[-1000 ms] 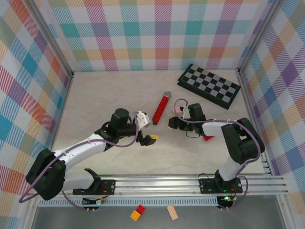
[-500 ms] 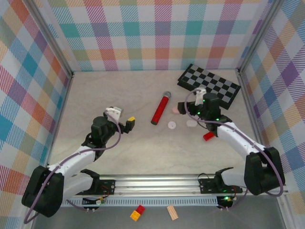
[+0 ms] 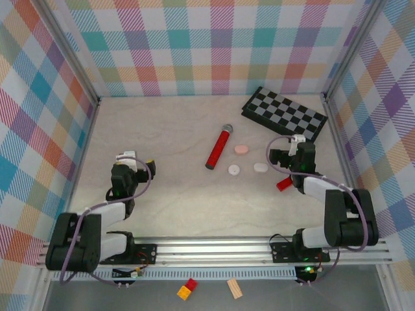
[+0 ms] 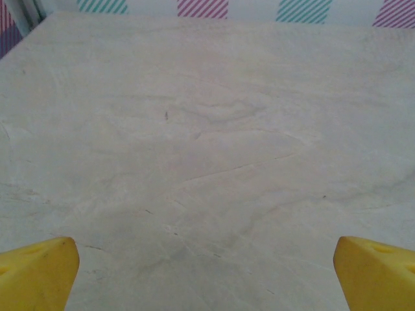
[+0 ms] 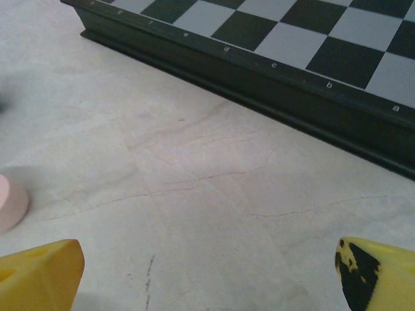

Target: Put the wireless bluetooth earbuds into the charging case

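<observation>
Three small pebble-like charging cases lie on the table right of centre: a pink one (image 3: 241, 149), a white round one (image 3: 233, 170) and a white oval one (image 3: 260, 168). All look closed, and the earbuds are hidden from view. My right gripper (image 3: 290, 152) hovers right of the cases, open and empty, facing the chessboard. In the right wrist view its yellow fingertips (image 5: 39, 275) stand wide apart, with the pink case (image 5: 10, 202) at the left edge. My left gripper (image 3: 136, 163) sits far to the left, open over bare table, yellow fingertips (image 4: 35, 272) spread wide.
A red cylindrical microphone (image 3: 219, 147) lies just left of the cases. A folded chessboard (image 3: 285, 116) (image 5: 292, 58) rests at the back right. A small red block (image 3: 283, 184) is beside the right arm. Checked walls enclose the table on three sides.
Both arms have pulled back from the table's middle, the left toward the left, the right toward the right. The right gripper has opened wide, and the cases now lie uncovered.
</observation>
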Robot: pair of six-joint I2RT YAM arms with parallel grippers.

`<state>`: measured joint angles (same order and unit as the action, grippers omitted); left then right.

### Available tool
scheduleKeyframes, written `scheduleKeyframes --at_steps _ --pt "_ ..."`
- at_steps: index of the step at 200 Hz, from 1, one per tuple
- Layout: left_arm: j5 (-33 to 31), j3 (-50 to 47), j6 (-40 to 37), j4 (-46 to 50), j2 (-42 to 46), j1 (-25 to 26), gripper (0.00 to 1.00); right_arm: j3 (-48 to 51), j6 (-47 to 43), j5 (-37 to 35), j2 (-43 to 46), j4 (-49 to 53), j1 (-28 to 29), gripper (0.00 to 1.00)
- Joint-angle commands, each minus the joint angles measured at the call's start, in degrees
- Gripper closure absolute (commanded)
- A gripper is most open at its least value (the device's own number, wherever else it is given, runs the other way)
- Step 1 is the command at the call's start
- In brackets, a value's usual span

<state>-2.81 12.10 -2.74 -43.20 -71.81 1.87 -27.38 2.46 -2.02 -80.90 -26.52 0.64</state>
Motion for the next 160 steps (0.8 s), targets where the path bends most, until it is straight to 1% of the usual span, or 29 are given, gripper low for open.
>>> scheduleKeyframes --at_steps 1,14,24,35,38,45,54,65,80,160 --pt "3.46 3.99 2.7 -9.97 -6.94 -0.91 0.0 1.67 -0.82 3.65 -2.73 -13.42 -1.06 0.01" --pt "3.13 6.64 2.81 -9.82 -12.3 -1.1 0.0 2.98 -0.75 4.08 -5.47 -18.14 -1.35 0.01" --pt "2.89 6.85 3.09 -13.08 -16.2 -1.22 0.0 4.41 -0.93 4.86 -7.53 -23.21 -1.36 0.01" --pt "2.65 6.51 3.1 -17.56 -19.49 -1.23 0.0 3.94 -1.0 4.87 -6.57 -20.41 -1.44 0.01" --pt "2.7 6.71 3.08 -16.93 -19.38 -1.22 0.0 3.91 -0.98 4.98 -6.86 -20.96 -1.48 0.01" --pt "2.23 7.97 3.23 -12.07 -18.15 -1.13 0.0 3.76 -1.03 4.98 -7.2 -20.97 -1.5 0.01" --pt "0.06 9.95 3.49 -9.3 -18.6 -0.85 0.0 3.65 -1.03 5.0 -7.01 -20.69 -1.44 0.01" --pt "-2.77 11.15 2.67 -6.07 -18.38 0.82 0.0 3.56 -1.14 4.91 -6.98 -20.25 -1.47 0.01" --pt "-5.67 11.75 1.2 -5.47 -18.64 2.75 0.0 3.56 -1.14 4.81 -7.03 -20.5 -1.35 0.01" --pt "-5.71 11.59 1.25 -5.98 -18.63 2.71 0.0 3.78 -1.23 4.83 -6.99 -20.75 -1.43 0.01"
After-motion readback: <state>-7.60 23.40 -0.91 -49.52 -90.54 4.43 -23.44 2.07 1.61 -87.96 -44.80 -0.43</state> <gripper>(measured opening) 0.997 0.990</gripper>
